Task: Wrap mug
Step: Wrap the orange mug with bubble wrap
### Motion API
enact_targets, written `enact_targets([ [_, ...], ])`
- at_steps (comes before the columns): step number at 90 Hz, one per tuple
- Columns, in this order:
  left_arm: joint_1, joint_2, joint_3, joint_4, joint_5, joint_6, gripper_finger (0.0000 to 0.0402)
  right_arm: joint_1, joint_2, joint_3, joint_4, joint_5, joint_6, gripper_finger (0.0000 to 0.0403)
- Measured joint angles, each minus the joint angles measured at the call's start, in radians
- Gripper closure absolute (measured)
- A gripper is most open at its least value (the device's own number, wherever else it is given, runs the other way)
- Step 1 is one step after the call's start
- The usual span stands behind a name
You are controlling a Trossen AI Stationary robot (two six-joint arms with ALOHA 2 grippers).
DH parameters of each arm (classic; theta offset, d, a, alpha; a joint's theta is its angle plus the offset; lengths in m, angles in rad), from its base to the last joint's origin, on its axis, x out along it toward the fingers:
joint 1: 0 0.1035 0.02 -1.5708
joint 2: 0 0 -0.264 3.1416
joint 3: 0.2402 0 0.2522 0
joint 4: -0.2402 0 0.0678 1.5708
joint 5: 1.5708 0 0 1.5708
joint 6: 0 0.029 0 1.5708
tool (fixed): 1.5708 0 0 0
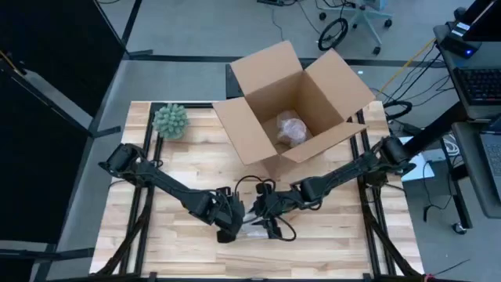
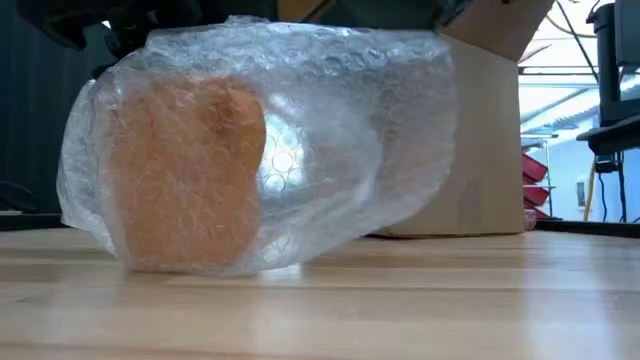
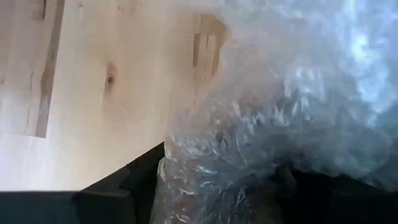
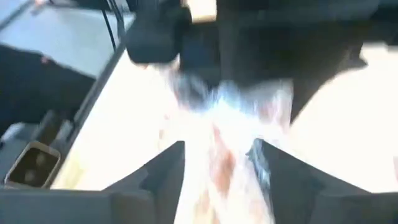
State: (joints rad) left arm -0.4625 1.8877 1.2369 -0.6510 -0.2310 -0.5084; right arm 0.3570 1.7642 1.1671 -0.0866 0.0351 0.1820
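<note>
A brown mug [image 2: 185, 170] lies inside a loose bundle of clear bubble wrap [image 2: 330, 130], which rests on the wooden table near its front edge. In the high view both grippers meet at this bundle [image 1: 254, 229]: my left gripper [image 1: 235, 223] on its left side, my right gripper [image 1: 268, 219] on its right. The wrap fills the gap between each gripper's fingers in its wrist view. The mug's handle does not show. My left gripper [image 3: 217, 186] has a bunched fold of bubble wrap [image 3: 205, 168] between its two fingers, coming from the table's left and slanting down. The bundle rests on the table. My right gripper [image 4: 217, 162] pinches a gathered part of the wrap [image 4: 217, 143] between its two fingers, coming from the table's right and slanting down; the view is blurred.
An open cardboard box [image 1: 266, 66] stands at the far middle of the table, with a wrapped item [image 1: 291, 129] inside. A green spiky ball [image 1: 171, 120] sits at the far left. Bare wood lies on the near left and near right.
</note>
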Motion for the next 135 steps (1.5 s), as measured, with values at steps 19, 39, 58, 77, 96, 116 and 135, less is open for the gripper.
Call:
enact_targets([
  [19,0.001,-0.004,-0.002,0.019,-0.002,0.001,0.0173,0.043,-0.032,0.002,-0.165,0.002,0.058,0.0227],
  [39,0.008,-0.016,-0.006,0.039,-0.006,-0.001,0.0173,0.068,-0.039,0.003,-0.332,0.030,0.167,0.0241],
  [58,0.016,-0.016,-0.006,0.037,-0.004,-0.004,0.0173,0.104,-0.035,0.003,-0.510,0.136,0.263,0.0247],
  [77,0.033,-0.015,-0.006,0.041,0.021,-0.008,0.0173,0.156,0.028,0.003,-0.468,0.208,0.318,0.0248],
  [96,0.041,-0.015,-0.006,0.045,0.022,-0.009,0.0173,0.179,0.020,0.028,-0.402,0.306,0.286,0.0248],
  [116,0.041,-0.015,-0.006,0.047,0.021,-0.009,0.0173,0.177,-0.007,0.183,-0.391,0.419,0.111,0.0248],
  [135,0.042,-0.015,-0.006,0.047,0.030,-0.010,0.0173,0.128,0.011,0.195,-0.284,0.456,0.089,0.0248],
])
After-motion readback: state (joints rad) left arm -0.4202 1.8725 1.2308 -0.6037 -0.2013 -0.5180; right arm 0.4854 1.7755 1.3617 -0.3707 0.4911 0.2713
